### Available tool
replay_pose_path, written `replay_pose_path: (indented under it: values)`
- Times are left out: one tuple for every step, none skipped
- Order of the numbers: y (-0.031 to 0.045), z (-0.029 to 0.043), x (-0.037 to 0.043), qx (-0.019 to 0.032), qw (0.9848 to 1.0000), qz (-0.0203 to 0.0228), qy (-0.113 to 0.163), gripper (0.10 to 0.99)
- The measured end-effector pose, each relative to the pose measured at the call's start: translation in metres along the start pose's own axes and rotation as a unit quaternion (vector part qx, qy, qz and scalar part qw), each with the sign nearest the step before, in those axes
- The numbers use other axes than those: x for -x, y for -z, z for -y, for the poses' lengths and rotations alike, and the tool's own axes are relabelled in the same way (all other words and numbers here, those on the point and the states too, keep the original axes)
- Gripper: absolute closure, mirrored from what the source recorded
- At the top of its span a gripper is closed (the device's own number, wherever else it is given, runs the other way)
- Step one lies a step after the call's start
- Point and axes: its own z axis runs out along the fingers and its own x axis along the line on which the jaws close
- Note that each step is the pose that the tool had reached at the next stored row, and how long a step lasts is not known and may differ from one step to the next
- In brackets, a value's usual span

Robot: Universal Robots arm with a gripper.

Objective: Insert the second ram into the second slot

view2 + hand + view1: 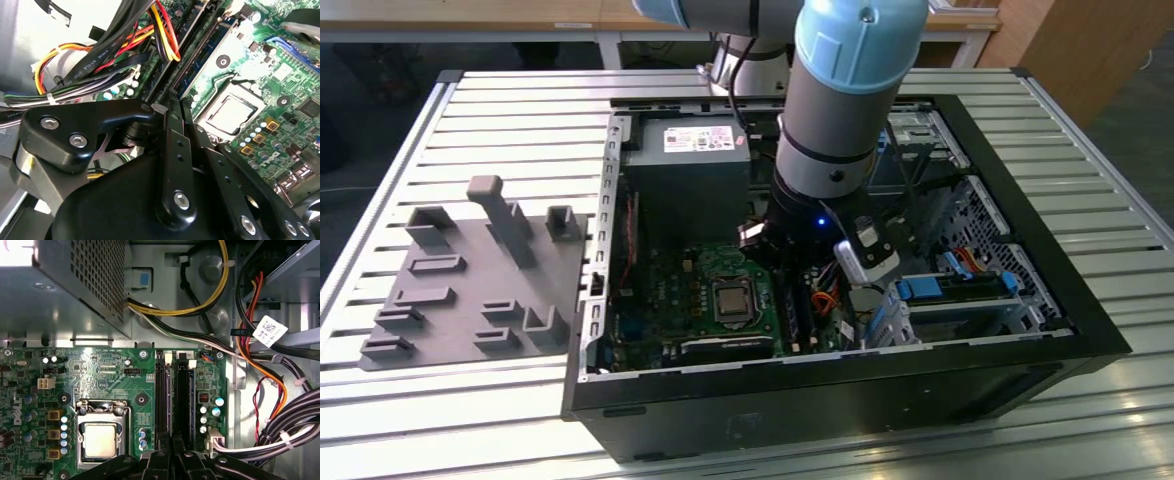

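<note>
Green circuit board, the motherboard (100, 375), is our landmark: it lies flat in the open black metal computer case (1067, 330), which rests on the ribbed aluminium counter (507, 110). We see the black gripper (172, 452) lowered inside the case over the long dark memory slots (161, 390), which run just beside the square silver processor socket (101, 437) on the motherboard. In both wrist views its black linkages meet close together right above the slots, and a thin dark strip, which we take for the second ram (182, 400), stands in the slot line directly ahead of them; we cannot tell whether the gripper is clamped on it or merely touching it. Bundles of yellow, red and black cables (265, 370) run past the motherboard's edge on the far side of the slots from the socket. Beside the case, well apart from the motherboard, a grey plastic fixture tray (467, 285) sits on the counter.
</note>
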Motion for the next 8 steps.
replay_pose_path:
  values:
    - [-0.0006, 0.0001, 0.0, -0.0001, 1.0, 0.0, 0.0, 0.953]
    - [-0.0008, 0.0001, 0.0, -0.0002, 1.0, 0.0, 0.0, 0.953]
    - [-0.0008, 0.0001, 0.0, -0.0002, 1.0, -0.0001, 0.0, 0.953]
    - [-0.0008, 0.0001, 0.0, -0.0003, 1.0, -0.0001, 0.0, 0.953]
    - [-0.0008, 0.0001, 0.0, -0.0002, 1.0, -0.0001, 0.0, 0.953]
    - [-0.0009, 0.0001, 0.0, -0.0002, 1.0, 0.0, 0.0, 0.953]
    - [-0.0009, 0.0001, 0.0, -0.0002, 1.0, 0.0, 0.0, 0.953]
    - [-0.0009, 0.0001, 0.0, -0.0002, 1.0, 0.0, 0.0, 0.953]
